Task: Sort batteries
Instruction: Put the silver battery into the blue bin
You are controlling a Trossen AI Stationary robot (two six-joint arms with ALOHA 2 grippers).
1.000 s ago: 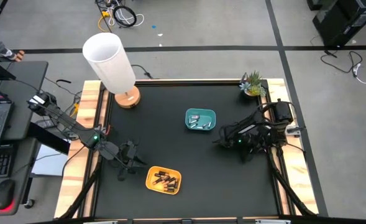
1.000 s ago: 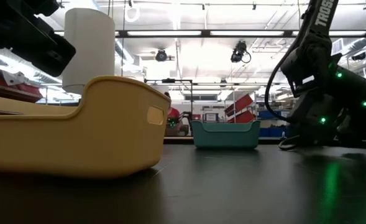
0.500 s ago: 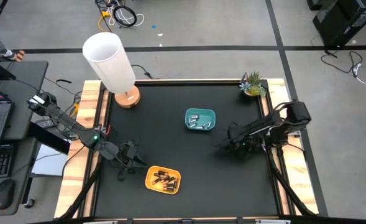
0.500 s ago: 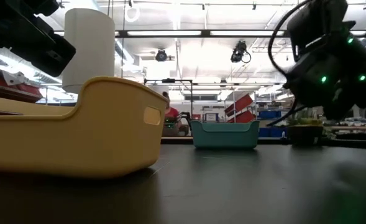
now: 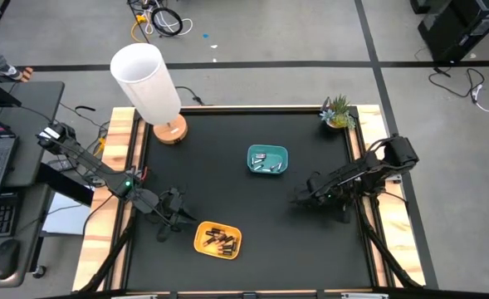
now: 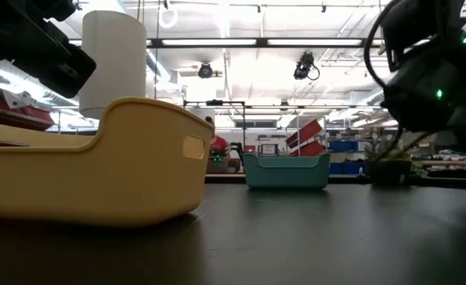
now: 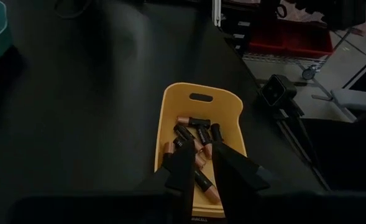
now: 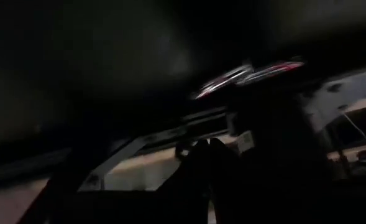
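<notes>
Surface: a black table (image 5: 227, 178) on a grey floor, with a shelved hall beyond it
My left gripper (image 7: 198, 180): fingers parted a little, empty, above the yellow tray (image 7: 229, 134)
My right gripper (image 5: 300, 194): closed on nothing, near the table's right edge
Batteries (image 7: 195, 140): copper-ended ones in the yellow tray, silvery ones in the teal tray (image 5: 267, 159)
Around: a white lamp (image 5: 149, 83) and a small plant (image 5: 338, 112) at the far corners

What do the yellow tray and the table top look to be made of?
The yellow tray looks like moulded plastic with a smooth matte finish: rounded rim, cut-out handle slot, uniform colour. The table top appears to be a black matte mat or sheet, possibly rubbery, framed by pale wood edging.
</notes>
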